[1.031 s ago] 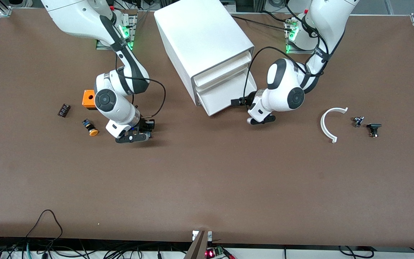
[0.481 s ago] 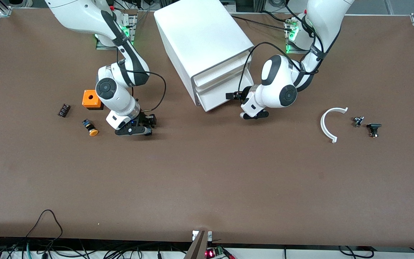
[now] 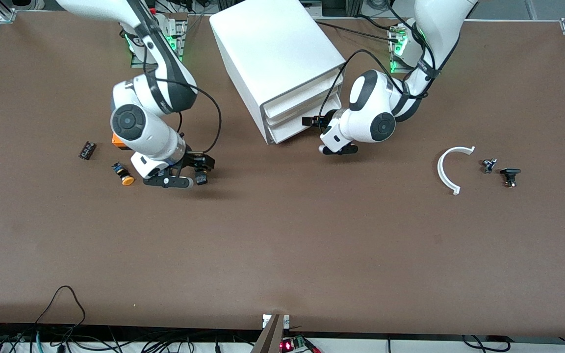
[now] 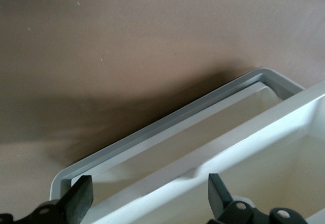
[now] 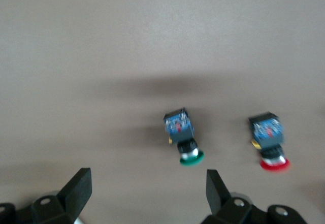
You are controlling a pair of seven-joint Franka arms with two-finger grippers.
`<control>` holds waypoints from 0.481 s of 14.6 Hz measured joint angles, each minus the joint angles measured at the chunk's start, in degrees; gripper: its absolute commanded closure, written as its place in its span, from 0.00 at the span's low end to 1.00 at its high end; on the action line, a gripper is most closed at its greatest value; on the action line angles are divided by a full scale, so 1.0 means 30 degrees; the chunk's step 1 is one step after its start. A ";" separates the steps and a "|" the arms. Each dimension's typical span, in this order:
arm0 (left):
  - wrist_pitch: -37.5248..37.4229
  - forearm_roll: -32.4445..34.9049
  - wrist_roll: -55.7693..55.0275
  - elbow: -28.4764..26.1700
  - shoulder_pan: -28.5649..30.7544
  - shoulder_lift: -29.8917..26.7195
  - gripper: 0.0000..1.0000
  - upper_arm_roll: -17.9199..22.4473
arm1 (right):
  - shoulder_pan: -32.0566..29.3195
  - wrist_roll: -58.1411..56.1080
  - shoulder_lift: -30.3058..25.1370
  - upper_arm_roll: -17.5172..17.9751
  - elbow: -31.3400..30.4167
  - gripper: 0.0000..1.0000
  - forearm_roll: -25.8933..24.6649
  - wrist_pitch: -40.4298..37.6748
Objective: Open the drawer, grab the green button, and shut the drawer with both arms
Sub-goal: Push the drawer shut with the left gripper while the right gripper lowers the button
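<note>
L gripper (image 3: 312, 121): fingers (image 4: 81, 203) spread wide, nothing between them, up against the front of the drawer (image 3: 296, 128). Drawer = lower of two in the white cabinet (image 3: 275, 54); sits almost flush, only a narrow lip showing. L wrist view: drawer rim (image 4: 167, 127) and its pale inside directly under the spread fingers, brown table (image 4: 127, 41) past it.

R gripper (image 3: 199, 169): fingers (image 5: 76, 191) also wide apart, holding nothing, well above the table toward R arm's end. R wrist view: green button (image 5: 184, 136) lying on its side on the table between the finger tips, not touched; red-capped button (image 5: 269, 142) just beside it, apart. Front view: only the dark body of one of those two can be made out beside the gripper.

Around R gripper: yellow-capped button (image 3: 123, 174) at its 9 o'clock in front view, orange box (image 3: 120, 139) at 10, small dark part (image 3: 87, 150) further out at 9.

L arm's end: white curved piece (image 3: 449, 169), two small dark parts (image 3: 500, 169) at its 3 o'clock.
</note>
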 measured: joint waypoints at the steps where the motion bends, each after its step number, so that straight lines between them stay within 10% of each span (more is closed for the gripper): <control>1: -0.0075 0.0000 0.0016 -0.0003 0.0005 0.0000 0.00 -0.0048 | -0.0024 0.0049 -0.0187 -0.0121 0.1008 0.00 -0.0001 -0.1392; 7: -0.0208 0.0001 0.0028 -0.0017 0.0002 -0.0011 0.00 -0.0928 | -0.0154 0.0050 -0.0369 -0.1827 0.6395 0.00 -0.2634 -0.7051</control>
